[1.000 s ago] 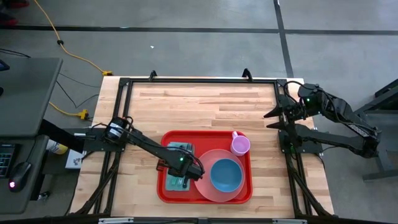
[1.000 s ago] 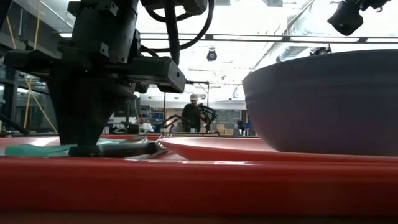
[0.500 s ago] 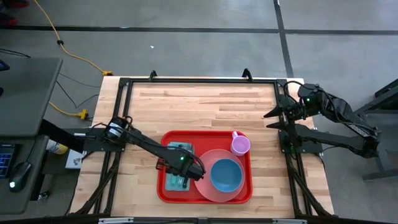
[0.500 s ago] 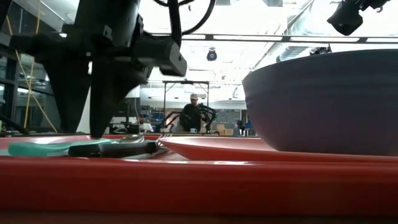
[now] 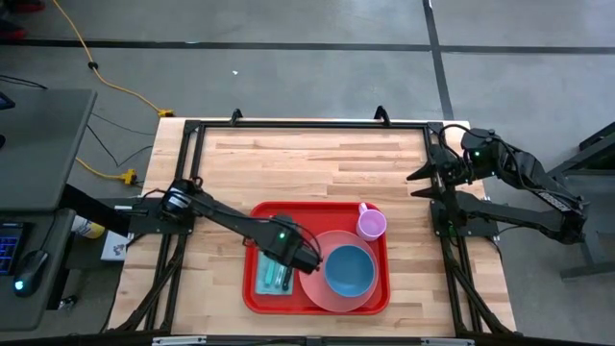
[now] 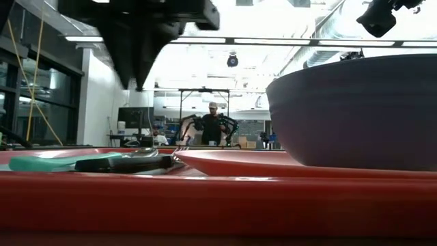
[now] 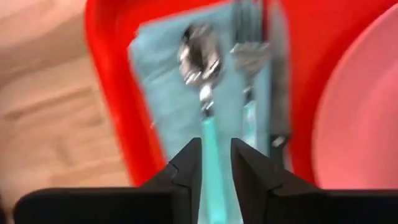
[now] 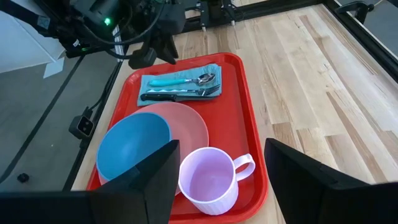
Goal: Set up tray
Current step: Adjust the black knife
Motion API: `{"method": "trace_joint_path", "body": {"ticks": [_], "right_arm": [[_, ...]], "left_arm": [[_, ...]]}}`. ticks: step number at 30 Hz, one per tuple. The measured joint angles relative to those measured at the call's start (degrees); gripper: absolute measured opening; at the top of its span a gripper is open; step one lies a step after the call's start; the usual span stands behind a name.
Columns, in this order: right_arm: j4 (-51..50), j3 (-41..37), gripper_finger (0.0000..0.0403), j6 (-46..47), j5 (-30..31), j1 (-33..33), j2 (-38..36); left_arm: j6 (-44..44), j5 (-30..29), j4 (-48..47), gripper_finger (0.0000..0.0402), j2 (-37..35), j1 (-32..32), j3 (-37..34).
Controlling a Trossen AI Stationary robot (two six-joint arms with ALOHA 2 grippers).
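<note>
Left wrist view puts your left gripper [image 7: 216,163] just above the teal napkin [image 7: 174,112] with its jaws nearly together and nothing between them, spoon [image 7: 200,62] and fork [image 7: 249,59] lying free, so lift straight up and you should clear the cutlery without nudging it. Your tray [image 5: 255,293] sits on the near middle of the wooden table [image 5: 317,163], the right gripper [image 5: 419,183] parked half open at its right edge, and a person [image 6: 212,126] stands far back in the room.
</note>
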Motion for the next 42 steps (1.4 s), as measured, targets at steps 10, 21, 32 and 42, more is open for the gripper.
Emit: {"method": "trace_joint_path", "body": {"ticks": [10, 21, 32, 42], "right_arm": [[0.82, 0.0, 0.0213, 2.0, 0.24, 0.0, 0.04], [6.67, 0.0, 0.0213, 6.43, 0.2, 0.01, 1.3], [19.99, 0.0, 0.0213, 13.57, 0.09, 3.54, 11.28], [39.21, 0.65, 0.0207, 22.88, 14.16, 17.65, 25.93]], "left_arm": [[11.43, -22.02, 7.32, 0.0071, -6.34, 3.61, 0.11], [13.94, -29.62, -6.79, 0.006, -18.17, 3.43, -2.2], [19.2, -33.24, -7.01, 0.006, -32.49, 3.41, -15.27], [27.41, -32.05, 6.27, 0.006, -49.62, 3.41, -36.11]]}}
